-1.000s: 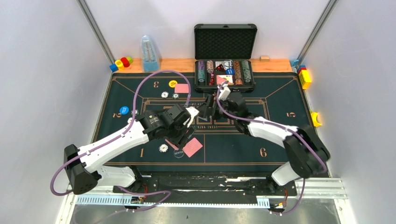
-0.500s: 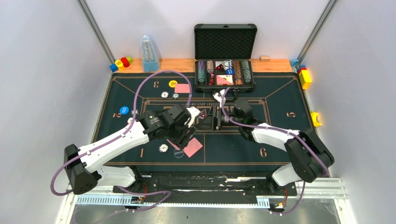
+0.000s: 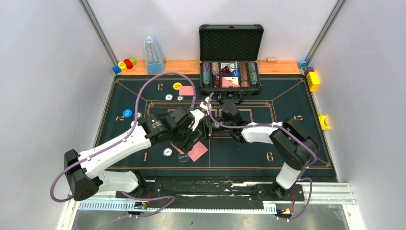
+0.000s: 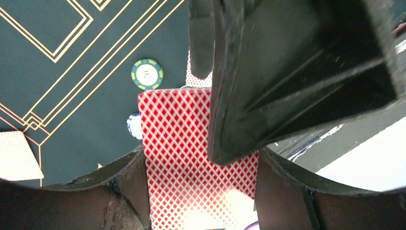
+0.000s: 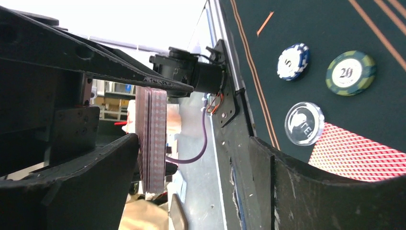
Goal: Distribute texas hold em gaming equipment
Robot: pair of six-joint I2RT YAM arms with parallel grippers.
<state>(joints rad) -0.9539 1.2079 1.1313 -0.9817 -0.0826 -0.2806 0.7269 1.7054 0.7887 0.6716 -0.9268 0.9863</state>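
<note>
1. Your left pincer [image 4: 198, 165] clamps the deck [image 4: 177, 143] by its side edges.
2. Your right pincer [image 5: 194, 143], at 3 o'clock of it from above, stands wide, jaws straddling the deck.

From where I stand, the left arm [image 3: 115, 146] and the right arm [image 3: 261, 132] both wear white shells over black joint housings. A purple cable loops off each, and the left one arches toward the open case [image 3: 231, 45]. Each shoulder housing [image 3: 79, 179] is a chunky black block. The left gripper [image 4: 200, 158] and the right gripper [image 5: 194, 141] have matte black, scuffed fingers.
</note>
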